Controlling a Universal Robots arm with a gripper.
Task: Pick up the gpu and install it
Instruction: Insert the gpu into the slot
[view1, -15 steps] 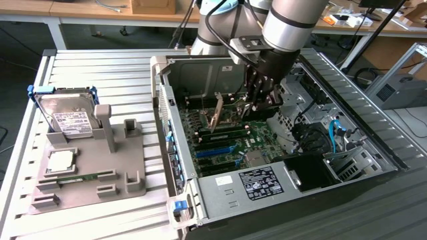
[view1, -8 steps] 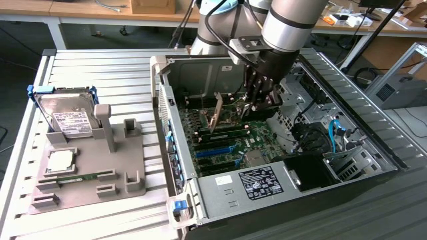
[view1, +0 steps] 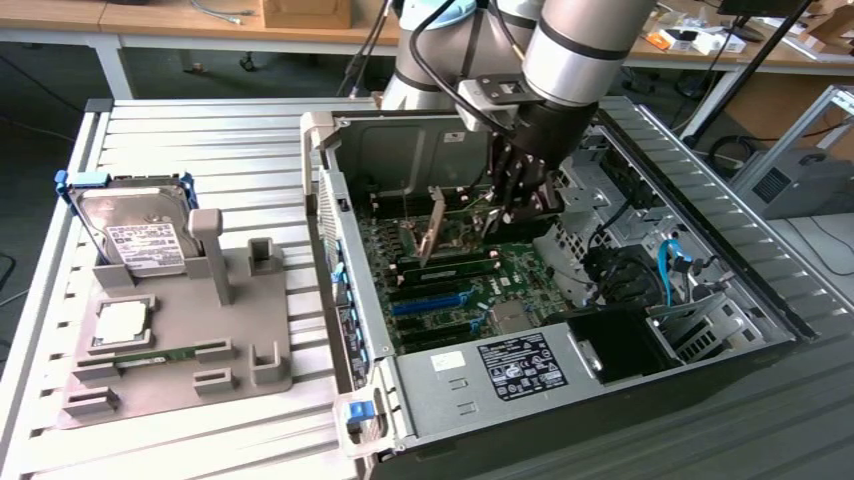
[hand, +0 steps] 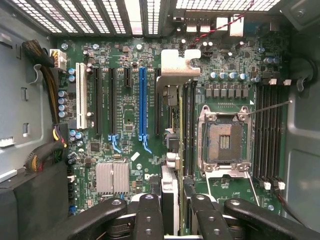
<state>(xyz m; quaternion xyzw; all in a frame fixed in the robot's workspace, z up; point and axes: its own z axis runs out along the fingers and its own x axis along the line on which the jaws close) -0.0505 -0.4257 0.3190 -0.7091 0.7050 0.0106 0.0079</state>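
The arm reaches down into the open computer case (view1: 350, 300), which lies on its side on a slatted table (view1: 200, 150). The gripper (view1: 514, 205) is low over the motherboard (hand: 125, 110), and its fingers (hand: 150, 215) are clamped on the gpu (view1: 431, 235), one on each side of the thin board. The gpu stands on its edge. In the wrist view it is edge-on, with its silver bracket (hand: 175, 65) at the far end, toward the vented wall of the case. It runs along a black slot just beside the long blue slot (hand: 142, 105), between this blue slot and the processor socket (hand: 222, 140). I cannot tell if its lower edge is already inside the slot or only above it.

At the exterior view's left, well apart from the case, a grey holder (view1: 187, 340) lies on the table. A hard drive (view1: 134, 235) leans upright in it, and a square chip (view1: 120, 320) lies flat and a narrow green memory stick (view1: 160, 355) stands on its long edge in it.
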